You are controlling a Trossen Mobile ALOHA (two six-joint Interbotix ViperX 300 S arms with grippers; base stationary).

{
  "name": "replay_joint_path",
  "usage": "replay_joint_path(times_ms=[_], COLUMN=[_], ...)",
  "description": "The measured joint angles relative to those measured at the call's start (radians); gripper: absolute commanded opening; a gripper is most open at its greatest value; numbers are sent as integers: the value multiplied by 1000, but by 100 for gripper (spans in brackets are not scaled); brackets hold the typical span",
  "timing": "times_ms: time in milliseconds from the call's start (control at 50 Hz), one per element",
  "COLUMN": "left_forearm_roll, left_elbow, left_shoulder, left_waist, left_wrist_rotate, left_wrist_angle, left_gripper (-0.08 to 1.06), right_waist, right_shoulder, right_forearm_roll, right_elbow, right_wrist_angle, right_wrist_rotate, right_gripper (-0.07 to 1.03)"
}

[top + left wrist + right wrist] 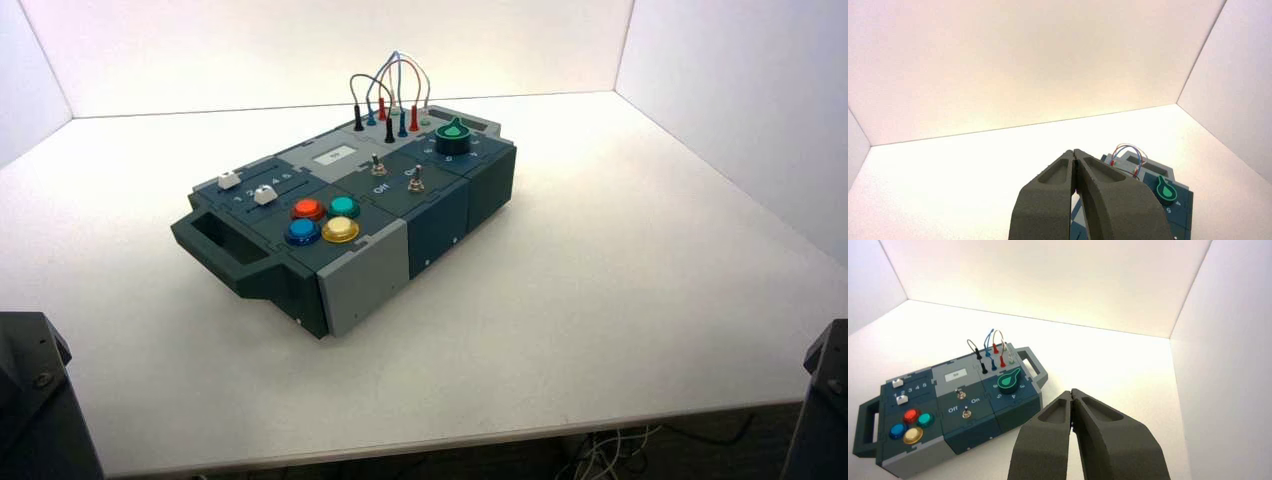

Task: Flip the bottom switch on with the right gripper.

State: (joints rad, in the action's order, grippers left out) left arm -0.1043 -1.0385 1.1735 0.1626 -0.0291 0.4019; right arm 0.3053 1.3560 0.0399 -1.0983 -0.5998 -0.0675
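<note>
Two arms wait near, and no switch is touched

At the near right side, the black metal right pincer (1072, 394) hangs in front of the tabletop (560, 340), well apart from the box. Its two dark tapered fingers are pressed together, and nothing is held between them. The black metal left pincer (1074, 152) is parked at the near left side, also with its tips together; this task does not ask for it.

Farther on stands the dark blue and grey plastic box (368, 285), turned at an angle. After its group of four round coloured buttons (340, 230) comes the task's thing, the small silver metal toggle switch with a coppery ring base (966, 413). It is the nearer one of two switches, on the dark middle panel, close to the white printed words "Off" (953, 409) and "On" (975, 401). To which side its lever leans, I cannot tell with certainty. The similar silver toggle switch (961, 394) sits beyond it, and the green and black knob (453, 137) is farther still.

So, in my judgement, the task is at its very beginning. The whole work seems left: the right pincer must travel inward to the box, come down beside the lever, push it toward "On" without disturbing the other switch, and move away.
</note>
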Motion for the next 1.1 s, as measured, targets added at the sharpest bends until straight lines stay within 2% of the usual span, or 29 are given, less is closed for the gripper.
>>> replay_joint_path(times_ms=[520, 660, 940, 1100], left_forearm_roll=[0, -11, -12, -12], left_elbow=[-2, -3, -63, -77], left_shoulder=[0, 0, -26, -104], left_waist=[0, 0, 0, 2], left_wrist_rotate=[0, 5, 11, 11], left_wrist_angle=[-2, 21, 55, 54], left_gripper=[-3, -3, -3, -3], right_waist=[0, 0, 0, 0], right_shoulder=[-14, -41, -101, -178], right_forearm_roll=[0, 2, 12, 23], right_elbow=[-2, -3, -3, -3], right_wrist_angle=[17, 14, 9, 11], right_wrist_rotate=[3, 2, 3, 2], right_gripper=[-2, -2, -2, -2])
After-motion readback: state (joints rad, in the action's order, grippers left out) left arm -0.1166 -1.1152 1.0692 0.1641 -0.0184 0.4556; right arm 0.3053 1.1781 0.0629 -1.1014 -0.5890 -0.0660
